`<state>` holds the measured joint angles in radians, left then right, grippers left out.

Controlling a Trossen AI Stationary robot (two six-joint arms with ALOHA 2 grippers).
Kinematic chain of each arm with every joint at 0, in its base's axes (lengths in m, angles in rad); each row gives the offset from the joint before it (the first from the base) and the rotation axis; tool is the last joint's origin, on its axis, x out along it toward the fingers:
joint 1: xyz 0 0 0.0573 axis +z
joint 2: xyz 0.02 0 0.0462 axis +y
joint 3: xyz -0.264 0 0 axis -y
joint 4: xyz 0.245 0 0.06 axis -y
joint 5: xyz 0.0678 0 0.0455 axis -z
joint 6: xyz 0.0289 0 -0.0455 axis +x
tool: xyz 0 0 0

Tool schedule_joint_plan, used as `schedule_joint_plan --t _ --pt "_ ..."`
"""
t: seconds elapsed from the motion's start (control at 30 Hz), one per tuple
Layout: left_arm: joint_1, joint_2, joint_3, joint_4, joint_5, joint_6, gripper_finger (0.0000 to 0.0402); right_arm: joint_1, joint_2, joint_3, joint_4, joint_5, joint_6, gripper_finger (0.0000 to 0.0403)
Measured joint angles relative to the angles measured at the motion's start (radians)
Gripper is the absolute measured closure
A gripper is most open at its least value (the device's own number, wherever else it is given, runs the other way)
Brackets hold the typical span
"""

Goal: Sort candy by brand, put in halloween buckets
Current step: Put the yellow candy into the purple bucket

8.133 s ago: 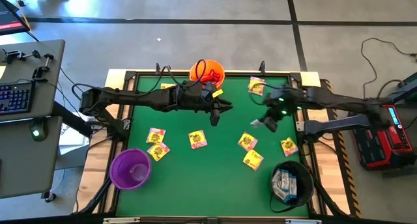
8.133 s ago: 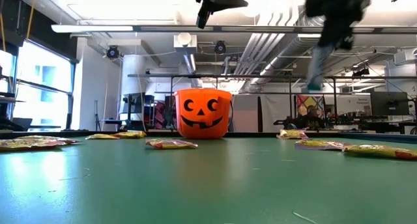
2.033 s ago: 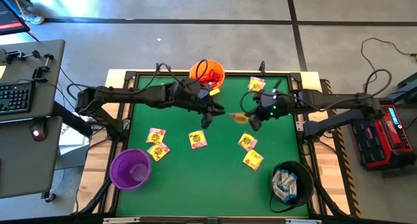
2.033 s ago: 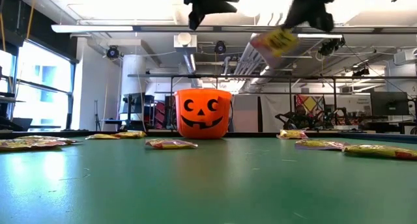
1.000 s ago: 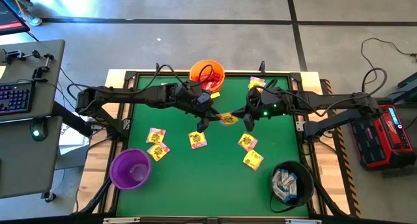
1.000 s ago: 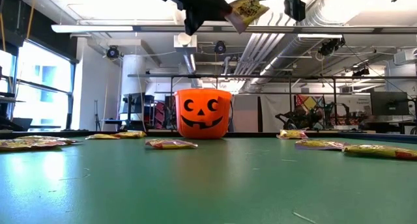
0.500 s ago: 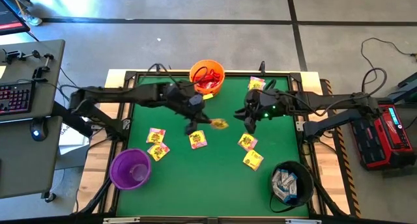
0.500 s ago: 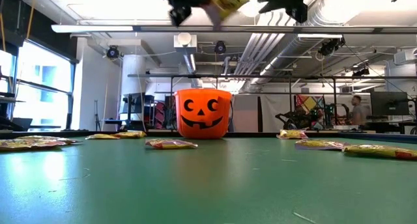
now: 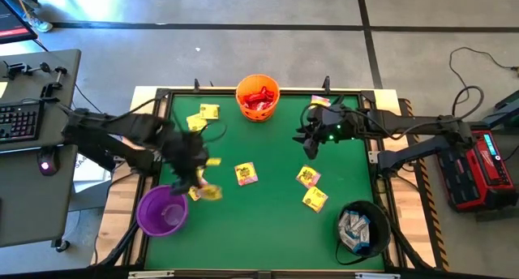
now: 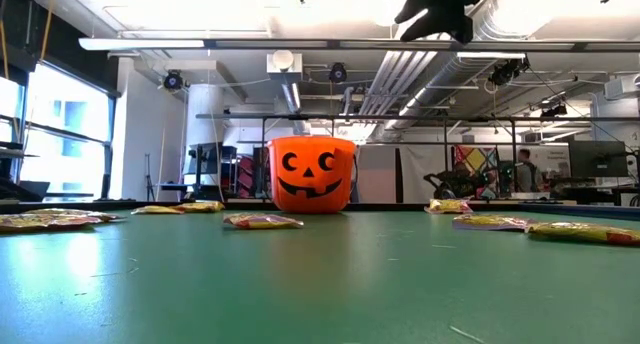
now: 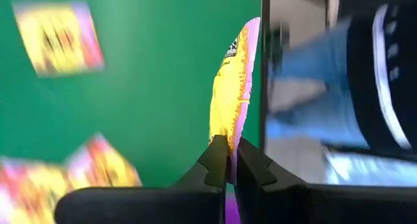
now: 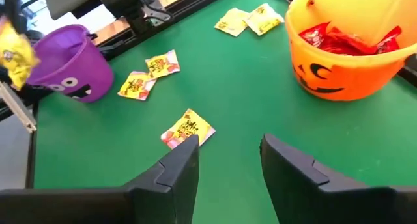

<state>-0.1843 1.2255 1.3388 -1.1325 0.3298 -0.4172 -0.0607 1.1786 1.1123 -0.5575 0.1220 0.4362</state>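
Note:
My left gripper (image 9: pixel 199 187) is shut on a yellow candy packet (image 9: pixel 211 192) above the table's near left part, beside the purple bucket (image 9: pixel 162 211). My right gripper (image 9: pixel 306 147) hangs open and holds nothing, right of the table's middle, high over the cloth (image 10: pixel 440 9). The orange pumpkin-face bucket (image 9: pixel 258 96) at the far edge holds red candy. The black bucket (image 9: pixel 362 228) at the near right holds white-blue candy. Several yellow packets lie flat on the green cloth, among them one at the middle (image 9: pixel 246 174). My left gripper pinches the yellow packet between its two fingertips (image 11: pixel 218 162), at the packet's lower end (image 11: pixel 229 146). The packet shows edge-on and stands out past the fingertips. It is lifted clear of the table.
Loose yellow packets (image 9: pixel 306 177) (image 9: pixel 315 199) lie at the far left (image 9: pixel 203 117), near the right gripper,, and by the far edge right of the middle. Free green cloth (image 9: pixel 259 230) lies between the purple and black buckets. A raised frame rims the table.
The yellow packet has passed from my right gripper to my left one: the left has shut on it and the right has opened. My left arm has then swung fast toward the table's near left, carrying the packet to the purple bucket. My right gripper has moved a little sideways and up.

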Motion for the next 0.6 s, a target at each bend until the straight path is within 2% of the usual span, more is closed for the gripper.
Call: schedule_joint_plan --t 0.23,0.4,0.6 --pt "-0.222 -0.056 0.000 -0.226 0.035 -0.278 0.0401 -0.028 0.000 0.000 0.000 0.000 0.000 0.0252" --pt "-0.345 -0.077 0.000 -0.399 -0.015 -0.444 0.0401 -0.038 0.000 0.000 0.000 -0.001 -0.016 0.0252" --pt "-0.368 -0.119 -0.072 -0.357 -0.044 -0.539 0.0401 -0.040 0.000 0.000 0.000 -0.002 -0.026 0.0252"
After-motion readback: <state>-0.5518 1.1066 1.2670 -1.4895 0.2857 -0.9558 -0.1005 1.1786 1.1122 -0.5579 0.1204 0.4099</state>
